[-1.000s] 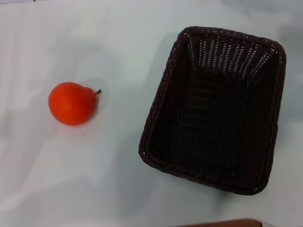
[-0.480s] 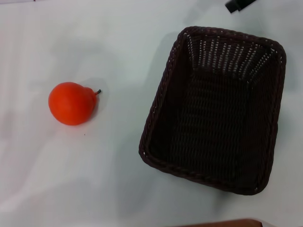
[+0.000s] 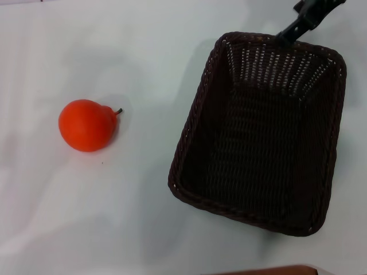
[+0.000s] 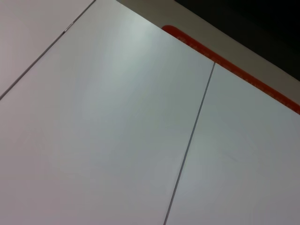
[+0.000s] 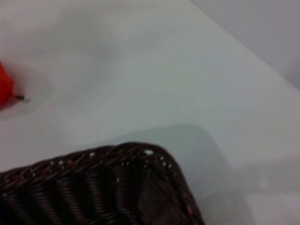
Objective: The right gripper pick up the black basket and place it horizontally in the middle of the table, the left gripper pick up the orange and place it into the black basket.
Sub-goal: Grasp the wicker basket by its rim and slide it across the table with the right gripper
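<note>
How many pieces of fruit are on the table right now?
1. The orange sits alone on the white table, left of the black basket and apart from it. The basket's visible interior holds no fruit.

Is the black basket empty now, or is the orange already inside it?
Empty. The basket shows only its bare woven bottom, and the orange lies on the table, apart, to its left.

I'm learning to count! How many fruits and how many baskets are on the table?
Fruit: 1, the orange
Baskets: 1, the basket
Total: 2 things on the table
</note>
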`<state>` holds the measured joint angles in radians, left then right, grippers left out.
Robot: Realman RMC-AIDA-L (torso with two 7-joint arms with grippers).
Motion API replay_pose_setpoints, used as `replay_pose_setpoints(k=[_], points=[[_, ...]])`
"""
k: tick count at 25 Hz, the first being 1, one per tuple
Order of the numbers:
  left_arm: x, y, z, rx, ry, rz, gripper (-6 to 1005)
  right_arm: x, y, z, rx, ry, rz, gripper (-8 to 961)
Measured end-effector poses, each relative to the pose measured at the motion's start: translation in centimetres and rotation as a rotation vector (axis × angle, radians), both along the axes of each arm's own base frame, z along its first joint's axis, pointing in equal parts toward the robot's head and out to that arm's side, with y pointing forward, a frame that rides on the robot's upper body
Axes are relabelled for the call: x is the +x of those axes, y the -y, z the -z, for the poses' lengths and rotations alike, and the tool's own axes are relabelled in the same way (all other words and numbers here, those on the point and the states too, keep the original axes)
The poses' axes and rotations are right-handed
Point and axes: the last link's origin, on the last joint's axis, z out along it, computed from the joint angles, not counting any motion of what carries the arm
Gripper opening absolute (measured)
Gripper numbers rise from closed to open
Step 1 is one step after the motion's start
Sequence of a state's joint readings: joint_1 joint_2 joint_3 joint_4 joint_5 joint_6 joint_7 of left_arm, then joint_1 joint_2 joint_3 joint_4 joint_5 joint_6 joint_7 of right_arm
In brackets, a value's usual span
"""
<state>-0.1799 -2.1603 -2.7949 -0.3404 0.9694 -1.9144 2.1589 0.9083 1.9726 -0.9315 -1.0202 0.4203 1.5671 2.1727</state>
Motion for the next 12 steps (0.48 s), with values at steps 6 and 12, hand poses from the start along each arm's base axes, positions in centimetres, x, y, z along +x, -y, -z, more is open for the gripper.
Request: replay_pose_setpoints(k=[6, 12], points=[[0.1, -0.2, 0.0, -0.002, 0.001, 0.005, 507, 1.7, -0.4, 2.7, -0.033, 0.018, -0.008, 941], [0.1, -0.2, 0.2, -0.008, 0.007, 0.001, 507, 2.9, -0.3, 4.5, -0.077, 0.034, -0.034, 849]])
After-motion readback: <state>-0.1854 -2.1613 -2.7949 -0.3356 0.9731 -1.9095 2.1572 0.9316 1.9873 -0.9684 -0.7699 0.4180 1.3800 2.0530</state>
